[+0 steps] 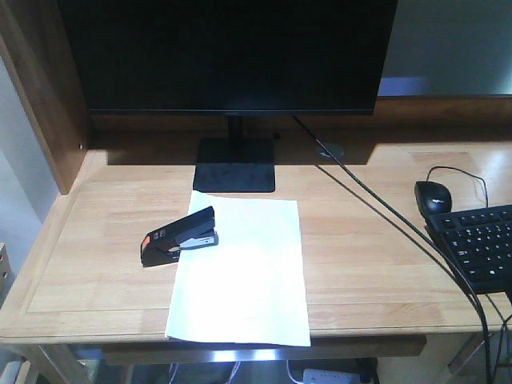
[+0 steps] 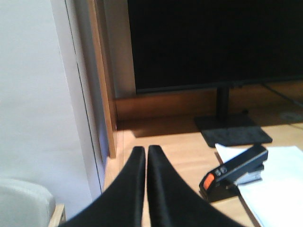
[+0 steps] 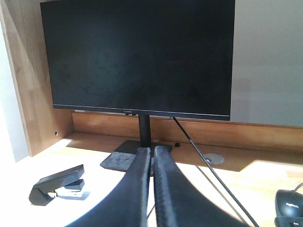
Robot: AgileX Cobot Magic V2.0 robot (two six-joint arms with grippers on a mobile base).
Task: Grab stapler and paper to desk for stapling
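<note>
Okay, front view: desk holds the paper, lying from just in front of the monitor base down to the front edge, its bottom slightly overhanging. Stapler sits across the paper's upper left edge, orange end out over bare wood toward the left side, nose over the sheet. Mouse and keyboard near the right edge, cables running from the back toward the front right corner. No arms visible here.

Left wrist view: left gripper fingers pressed together, nothing between them, held short of the desk, in front of its left side. Stapler lies off to its right, apart from it, nose on the paper.

Right wrist view: right gripper fingers closed with only a thin slit, holding nothing, pointed at the monitor stand. Stapler well to its left on the bright sheet; mouse at right.
</note>
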